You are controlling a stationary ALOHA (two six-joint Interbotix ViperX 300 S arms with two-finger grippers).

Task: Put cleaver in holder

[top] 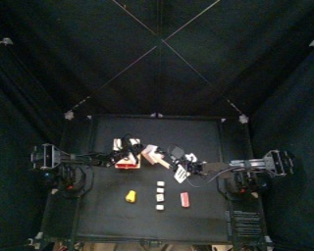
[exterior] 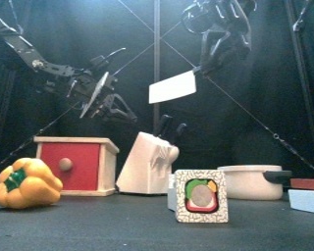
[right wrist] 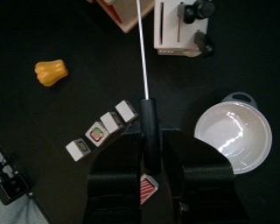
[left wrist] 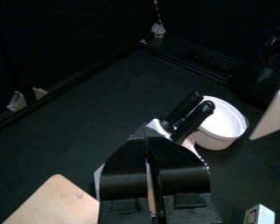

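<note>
The cleaver's white blade (exterior: pixel 173 86) hangs in the air above the holder, and shows edge-on as a thin white line (right wrist: pixel 143 52) in the right wrist view. My right gripper (right wrist: pixel 149 131) is shut on its black handle (right wrist: pixel 149 112), reaching down from above (exterior: pixel 206 44). The holder (exterior: pixel 149 162) is a white slanted block with black knife handles (left wrist: pixel 189 114) sticking out of it. My left gripper (left wrist: pixel 154 149) hovers above the holder's left side (exterior: pixel 101 98), jaws shut on nothing.
A red box (exterior: pixel 78 162) with a knob stands left of the holder, a yellow pepper (exterior: pixel 26 184) in front of it. A white bowl (exterior: pixel 251 181) sits to the right. A toy sushi roll block stands at the front.
</note>
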